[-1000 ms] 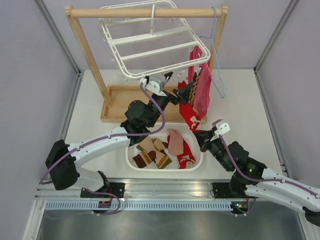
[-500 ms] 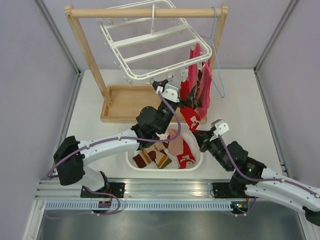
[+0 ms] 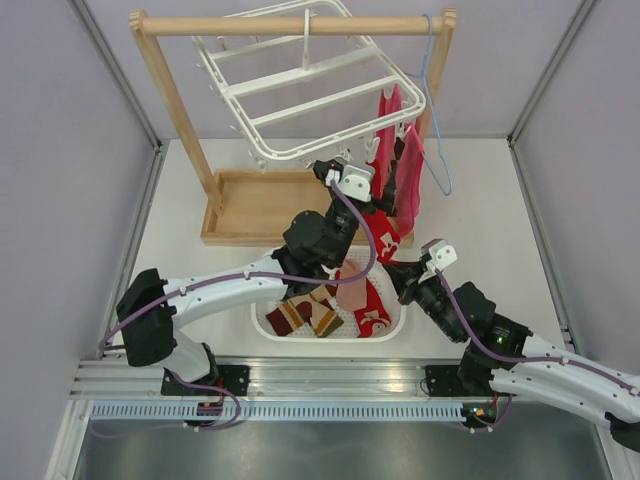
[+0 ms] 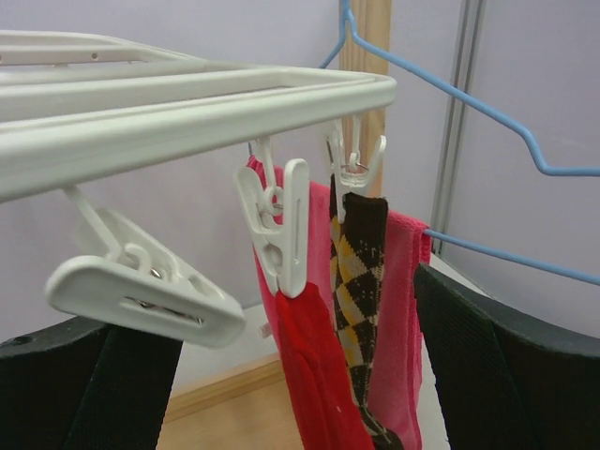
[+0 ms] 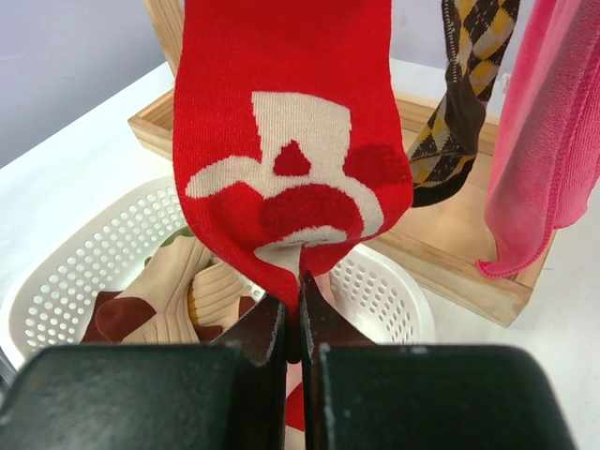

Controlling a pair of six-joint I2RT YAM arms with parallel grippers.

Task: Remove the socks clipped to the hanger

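- Hanger (image 4: 187,94): white frame hung from the wooden rack (image 3: 290,25) and tilted. Its near right corner carries the last clipped items, straight above the far edge of the basket (image 3: 262,318) on the table.
- Pink cloth (image 5: 553,141): hangs at the same corner, just behind the socks. Not a target.
- Red sock (image 5: 291,141): white mark on it, long axis vertical. Cuff is in a white clip (image 4: 281,230), toe hangs down towards the basket.
- Diamond sock (image 4: 354,281): brown and cream, clipped just to the right of the red one, also hanging vertical.
- Loose socks (image 3: 330,300) already lie in the basket, tan, brown and red.
- Right pincer (image 5: 292,328): directly below the red sock, jaws closed on the toe tip. It's the arm holding the sock, so the release looks like a straight downward pull along the sock's axis.
- Left pincer (image 4: 295,356): up at clip height, jaws wide, one finger on either side of the two hanging socks, gripping nothing. It's the arm nearer the clips.
- Empty clip (image 4: 141,286) dangles to the left, holding nothing.
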